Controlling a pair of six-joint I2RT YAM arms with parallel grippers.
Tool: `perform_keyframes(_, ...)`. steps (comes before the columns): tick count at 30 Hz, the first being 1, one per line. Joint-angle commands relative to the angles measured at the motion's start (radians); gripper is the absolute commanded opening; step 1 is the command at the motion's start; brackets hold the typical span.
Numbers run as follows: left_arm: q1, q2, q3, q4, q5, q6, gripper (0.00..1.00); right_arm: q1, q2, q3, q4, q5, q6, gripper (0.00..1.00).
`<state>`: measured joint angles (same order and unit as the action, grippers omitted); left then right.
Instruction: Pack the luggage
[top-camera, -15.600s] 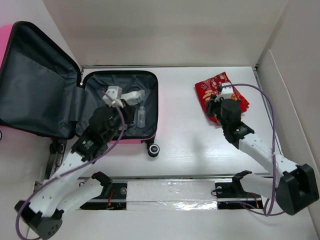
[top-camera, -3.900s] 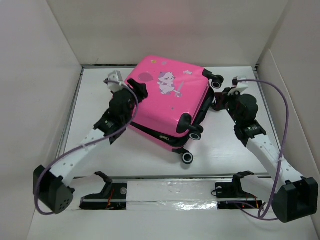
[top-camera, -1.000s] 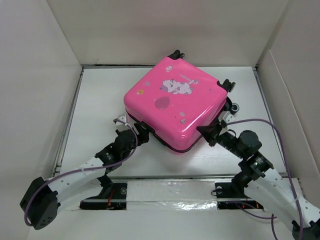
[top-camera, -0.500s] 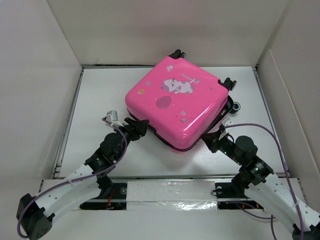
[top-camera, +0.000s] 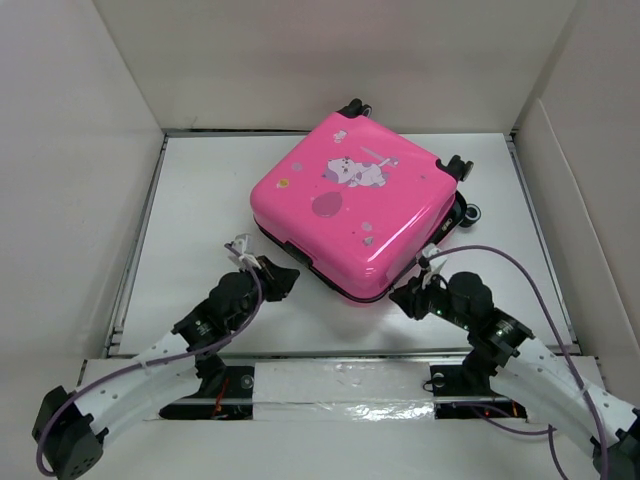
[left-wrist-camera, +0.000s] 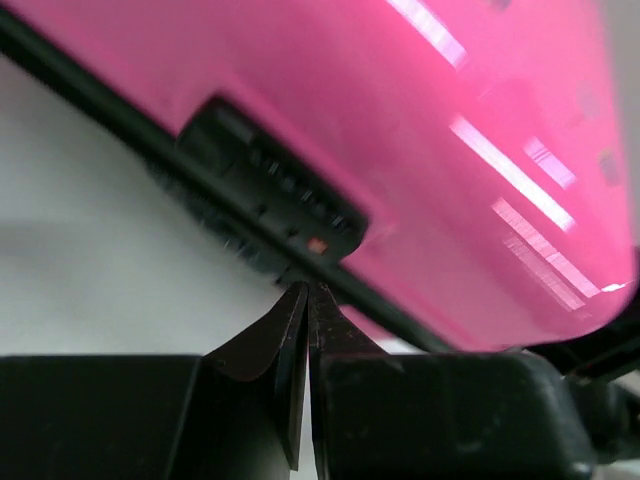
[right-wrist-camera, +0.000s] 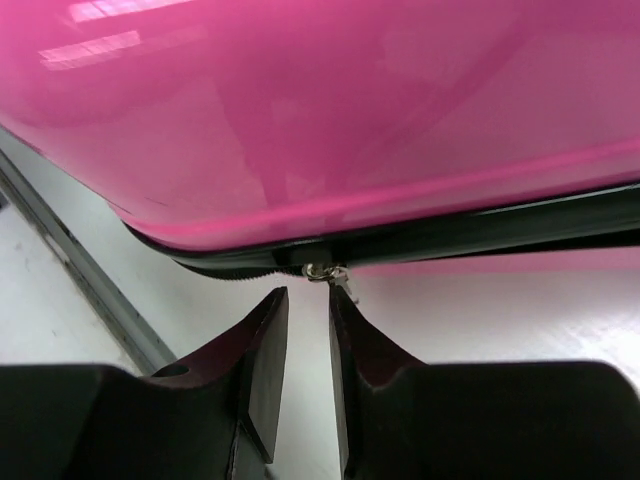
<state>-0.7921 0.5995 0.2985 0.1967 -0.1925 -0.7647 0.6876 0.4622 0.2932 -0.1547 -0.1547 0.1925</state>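
Luggage (top-camera: 350, 205) lies closed toward 12 o'clock; both arms have eased back from it. Left gripper (left-wrist-camera: 307, 300) pinched empty at its 7, right gripper (right-wrist-camera: 308, 300) narrow by zipper pull (right-wrist-camera: 337, 277) at 5. I judge zipping remains.

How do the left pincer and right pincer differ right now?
The left pincer has its fingers pressed together; the right pincer shows a narrow gap. The left points at a black recessed panel on the luggage; the right points at a small metal zipper pull. Both sit low by the luggage's black seam.
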Motion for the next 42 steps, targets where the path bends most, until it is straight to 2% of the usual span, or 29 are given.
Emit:
perform_keyframes(1,-0.006,0.084,-0.047,0.071,0.1,0.028,0.01,0.023,0.082,0.032,0.017,0.001,0.004,0.29)
perform_keyframes(4,-0.033,0.19,-0.036,0.194,0.16,0.045,0.04,0.033,0.111,0.037,0.038,0.053,0.004,0.35)
perform_keyframes(5,-0.044,0.21,-0.032,0.236,0.159,0.057,0.09,0.033,0.115,0.028,0.046,0.064,0.007,0.4)
perform_keyframes(6,-0.065,0.23,-0.022,0.247,0.151,0.061,0.11,0.033,0.115,0.023,0.058,0.072,0.008,0.5)
perform_keyframes(8,-0.076,0.273,-0.002,0.27,0.148,0.068,0.22,0.033,0.115,0.005,0.095,0.081,0.002,0.57)
perform_keyframes(11,-0.076,0.331,0.008,0.34,0.186,0.076,0.28,0.033,0.121,-0.02,0.177,0.09,-0.013,0.6)
perform_keyframes(16,-0.076,0.404,0.022,0.398,0.255,0.088,0.27,0.033,0.136,-0.032,0.245,0.086,-0.062,0.6)
perform_keyframes(17,-0.087,0.408,0.024,0.403,0.266,0.091,0.27,0.033,0.139,-0.037,0.28,0.089,-0.071,0.59)
perform_keyframes(20,-0.096,0.428,0.036,0.417,0.28,0.102,0.27,0.033,0.156,-0.048,0.325,0.067,-0.088,0.42)
perform_keyframes(21,-0.096,0.431,0.036,0.435,0.284,0.105,0.27,0.033,0.161,-0.048,0.326,0.061,-0.091,0.26)
perform_keyframes(24,-0.107,0.46,0.05,0.461,0.288,0.116,0.27,0.033,0.168,-0.046,0.31,0.038,-0.093,0.04)
perform_keyframes(25,-0.107,0.479,0.054,0.477,0.295,0.116,0.27,0.033,0.165,-0.046,0.288,0.024,-0.09,0.0)
perform_keyframes(31,-0.118,0.552,0.086,0.579,0.272,0.12,0.27,0.131,0.118,-0.072,0.242,0.014,-0.012,0.0)
perform_keyframes(33,-0.118,0.565,0.099,0.598,0.234,0.12,0.27,0.177,0.127,-0.045,0.172,0.029,0.015,0.0)
perform_keyframes(37,-0.127,0.608,0.137,0.635,0.164,0.119,0.27,0.334,0.197,0.065,0.002,0.101,0.033,0.0)
perform_keyframes(38,-0.127,0.615,0.143,0.639,0.141,0.114,0.27,0.404,0.216,0.089,-0.035,0.107,0.048,0.0)
perform_keyframes(42,-0.127,0.661,0.159,0.691,0.13,0.085,0.27,0.597,0.318,0.201,-0.08,0.234,0.116,0.0)
